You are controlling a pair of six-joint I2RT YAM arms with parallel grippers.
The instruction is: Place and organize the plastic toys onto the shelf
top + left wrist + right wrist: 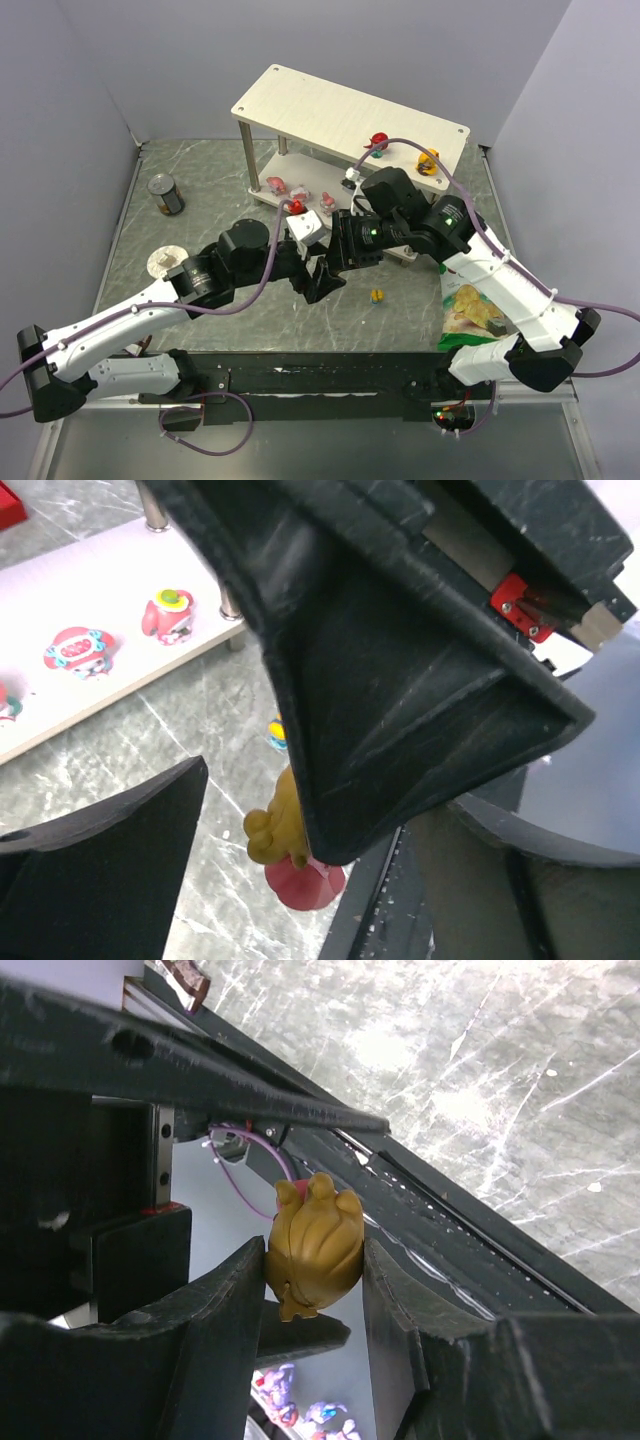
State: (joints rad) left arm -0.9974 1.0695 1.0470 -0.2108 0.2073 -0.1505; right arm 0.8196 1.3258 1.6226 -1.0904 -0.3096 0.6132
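Grey-green marbled tabletop [215, 195] enclosed by plain pale grey walls [90, 70].

This is a robotics lab test cell. A left arm [120, 320] and a right arm [510, 290], both white and black, are bolted to a black rail [300, 385] at the near edge of a grey marbled counter [220, 190]. Plain grey panels [60, 150] wall in its left, far and right edges. Purple cables [268, 262] hang loose, and the counter holds staged props: a shelf [320, 100], plastic toys [377, 141], a can [166, 194] and a chips bag [470, 310].
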